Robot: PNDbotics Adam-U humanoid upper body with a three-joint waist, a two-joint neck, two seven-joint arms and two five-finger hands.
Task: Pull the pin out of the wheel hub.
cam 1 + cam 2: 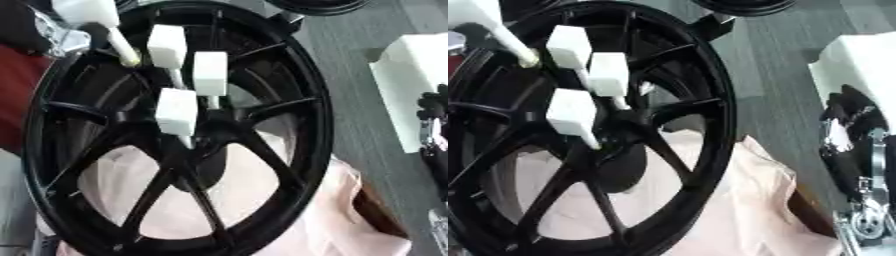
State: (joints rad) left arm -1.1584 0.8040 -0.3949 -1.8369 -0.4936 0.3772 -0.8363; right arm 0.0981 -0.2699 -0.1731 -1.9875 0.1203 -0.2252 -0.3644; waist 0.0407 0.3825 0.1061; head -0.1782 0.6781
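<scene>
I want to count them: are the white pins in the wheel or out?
In. Three white pins stick out of the black wheel's hub; a fourth sits upper left.

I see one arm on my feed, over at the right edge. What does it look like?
The right hand is mostly black, with a small white patch on it. Below it the forearm carries bare silver metal: a straight bracket down to a round silvery joint. The left hand shows at the upper left of the left eye view.
</scene>
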